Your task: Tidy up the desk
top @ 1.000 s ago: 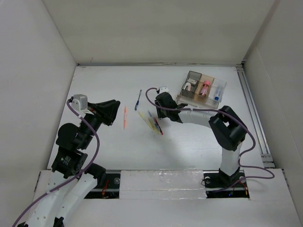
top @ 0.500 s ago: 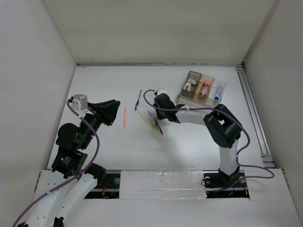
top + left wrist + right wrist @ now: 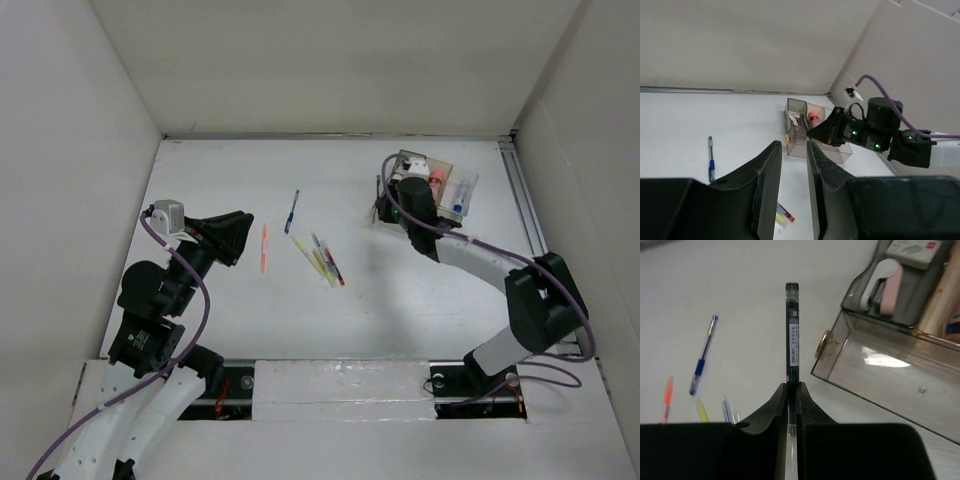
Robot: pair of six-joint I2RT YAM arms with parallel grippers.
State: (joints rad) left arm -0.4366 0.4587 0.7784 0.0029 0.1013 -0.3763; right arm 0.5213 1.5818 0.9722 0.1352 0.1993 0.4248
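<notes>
Right wrist: right gripper (image 3: 793,387) pinches dark pen (image 3: 792,330) near tray (image 3: 875,382).
We expect it could snag the tray wall; left gripper (image 3: 793,150) ajar, empty.

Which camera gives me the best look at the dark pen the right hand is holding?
Right wrist: the dark pen sits centre frame, clamped in the right hand, its label visible. Top external shows just a thin dark sliver beside the clear tray; left wrist shows it tiny and far off.

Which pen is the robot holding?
The dark pen, pinched in the right gripper beside the clear tray. The blue pen, the orange pen and the yellow-and-red bunch all lie loose on the desk.
</notes>
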